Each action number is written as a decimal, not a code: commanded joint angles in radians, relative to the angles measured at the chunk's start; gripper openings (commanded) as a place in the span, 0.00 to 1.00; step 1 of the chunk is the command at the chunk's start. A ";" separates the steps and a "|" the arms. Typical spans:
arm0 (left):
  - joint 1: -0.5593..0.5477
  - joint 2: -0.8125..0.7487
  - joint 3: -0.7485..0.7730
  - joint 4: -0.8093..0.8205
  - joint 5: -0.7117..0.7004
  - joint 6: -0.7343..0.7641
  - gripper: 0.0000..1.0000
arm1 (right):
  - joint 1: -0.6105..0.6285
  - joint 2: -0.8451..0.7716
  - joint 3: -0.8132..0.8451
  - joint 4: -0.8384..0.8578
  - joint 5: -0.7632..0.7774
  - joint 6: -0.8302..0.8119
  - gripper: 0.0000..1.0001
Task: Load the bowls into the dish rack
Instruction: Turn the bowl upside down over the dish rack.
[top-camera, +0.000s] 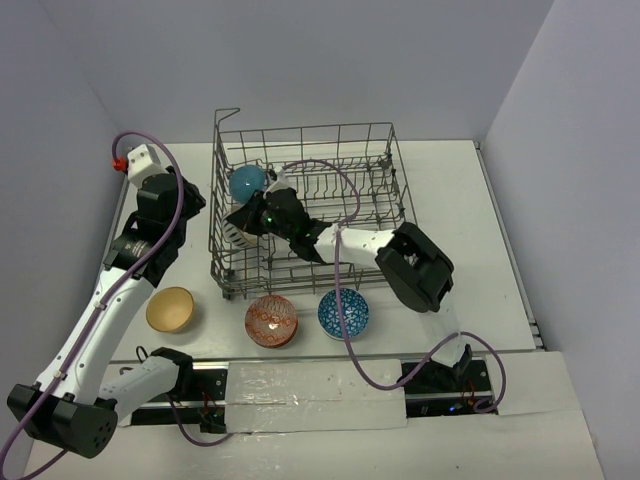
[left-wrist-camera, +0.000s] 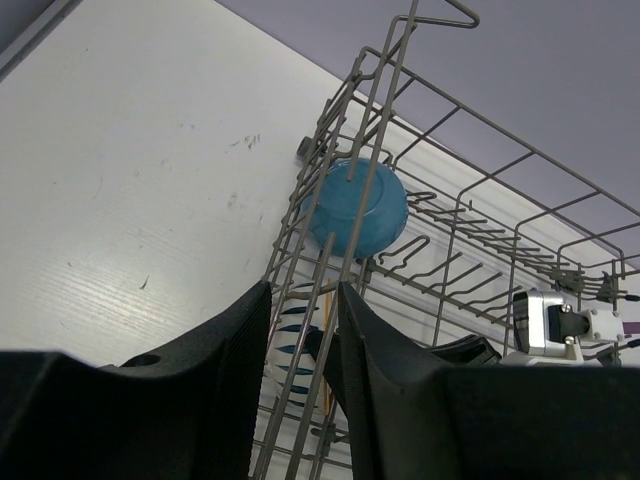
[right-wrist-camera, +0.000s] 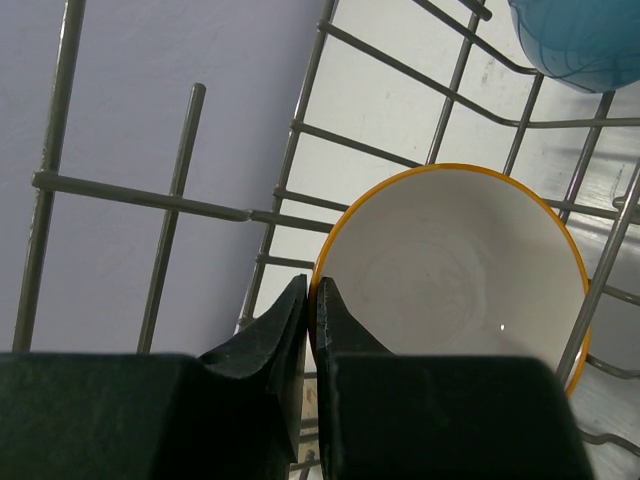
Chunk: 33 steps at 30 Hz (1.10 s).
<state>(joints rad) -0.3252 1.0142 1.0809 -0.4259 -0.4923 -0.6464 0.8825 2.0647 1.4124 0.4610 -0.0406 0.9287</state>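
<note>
white table (top-camera: 480, 200), pale grey walls (top-camera: 350, 60)

1. Your dish rack (top-camera: 300, 128) is a grey wire basket with upright tines and a raised handle at its 11 o'clock corner. It sits flat mid-table.
2. A plain blue bowl (top-camera: 246, 183) stands on edge inside the rack at 10 o'clock.
3. An orange-rimmed white bowl (right-wrist-camera: 450, 270) tilts inside at 8 o'clock, its rim pinched by your right gripper (right-wrist-camera: 312, 295).
4. Three bowls sit upright on the table just outside the rack's near edge: a yellow bowl (top-camera: 170, 309) at 8 o'clock, a red patterned bowl (top-camera: 271, 320) at 6 and a blue patterned bowl (top-camera: 343, 314) at 5.
</note>
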 joint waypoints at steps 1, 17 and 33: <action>-0.003 0.001 -0.007 0.044 0.018 0.021 0.39 | -0.013 -0.093 -0.010 0.022 0.036 -0.025 0.03; -0.003 0.003 -0.006 0.044 0.031 0.022 0.39 | -0.028 -0.161 -0.075 -0.013 0.071 -0.071 0.14; -0.003 0.007 -0.006 0.046 0.052 0.021 0.39 | -0.053 -0.216 -0.113 -0.084 0.085 -0.117 0.16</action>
<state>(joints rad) -0.3252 1.0187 1.0805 -0.4229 -0.4633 -0.6460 0.8593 1.9331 1.3094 0.3862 -0.0105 0.8589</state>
